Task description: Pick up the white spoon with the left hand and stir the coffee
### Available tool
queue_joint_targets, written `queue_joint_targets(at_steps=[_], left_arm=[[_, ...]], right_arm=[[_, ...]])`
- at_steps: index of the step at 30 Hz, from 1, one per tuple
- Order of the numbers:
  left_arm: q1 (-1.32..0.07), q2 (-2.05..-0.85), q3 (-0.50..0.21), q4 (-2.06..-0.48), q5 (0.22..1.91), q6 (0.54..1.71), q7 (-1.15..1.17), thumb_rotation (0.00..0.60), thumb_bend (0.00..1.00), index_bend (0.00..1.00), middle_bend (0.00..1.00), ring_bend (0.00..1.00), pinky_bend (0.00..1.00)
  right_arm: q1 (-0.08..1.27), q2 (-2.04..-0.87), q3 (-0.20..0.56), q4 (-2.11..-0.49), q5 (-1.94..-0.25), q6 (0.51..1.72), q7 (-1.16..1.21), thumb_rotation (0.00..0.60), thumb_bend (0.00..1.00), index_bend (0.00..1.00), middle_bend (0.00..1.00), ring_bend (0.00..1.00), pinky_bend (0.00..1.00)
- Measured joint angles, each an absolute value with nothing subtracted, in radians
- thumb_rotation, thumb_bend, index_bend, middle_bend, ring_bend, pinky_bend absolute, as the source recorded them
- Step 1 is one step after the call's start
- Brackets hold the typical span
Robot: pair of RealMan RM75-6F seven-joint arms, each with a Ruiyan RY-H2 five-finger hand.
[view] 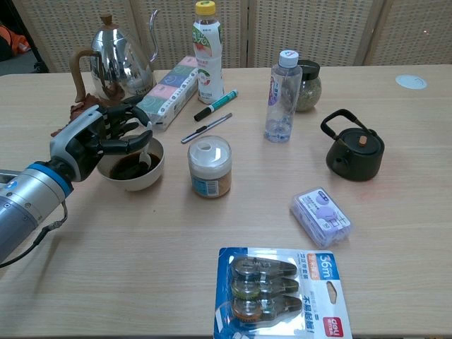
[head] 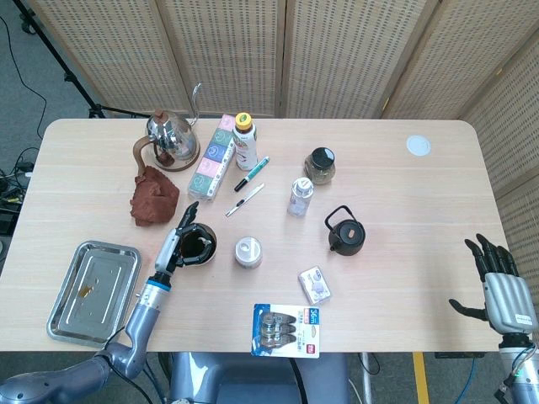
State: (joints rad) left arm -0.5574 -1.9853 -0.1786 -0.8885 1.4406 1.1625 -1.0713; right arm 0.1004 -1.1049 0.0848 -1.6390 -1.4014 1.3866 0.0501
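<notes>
A: Where's the left robot hand (view: 99, 141)?
B: Over the near-left rim of the white cup of coffee (view: 133, 169), fingers curled, pinching the white spoon (view: 143, 157).
A: And the spoon itself?
B: Its handle rises into the fingertips; the bowl end dips into the dark coffee, just under the robot hand.
A: What's around the cup?
B: A capped jar (view: 209, 167) just to its right, a brown cloth (head: 152, 194) and steel kettle (view: 120, 60) behind, and a metal tray (head: 93, 289) near the surface's front-left edge.
A: The right robot hand (head: 504, 289)?
B: Well apart, over the surface's front-right corner, fingers spread, holding nothing.
</notes>
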Motion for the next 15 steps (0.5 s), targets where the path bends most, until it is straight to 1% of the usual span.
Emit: queue_joint_targets(at_steps=[8, 15], left_arm=[[-0.554, -1.99, -0.168, -0.909, 1.456, 1.188, -1.041, 0.6, 0.51, 0.63, 0.0, 0.0, 0.0], [-0.533, -1.964, -0.137, -0.949, 1.469, 1.194, -1.067, 0.6, 0.51, 0.63, 0.0, 0.0, 0.0]], right_arm=[[0.1, -1.102, 0.083, -1.641, -1.407, 1.388, 0.055, 0.6, 0.0, 0.0, 0.0, 0.0, 0.0], [0.099, -1.103, 0.081, -1.645, -1.411, 1.391, 0.052, 0.6, 0.0, 0.0, 0.0, 0.0, 0.0]])
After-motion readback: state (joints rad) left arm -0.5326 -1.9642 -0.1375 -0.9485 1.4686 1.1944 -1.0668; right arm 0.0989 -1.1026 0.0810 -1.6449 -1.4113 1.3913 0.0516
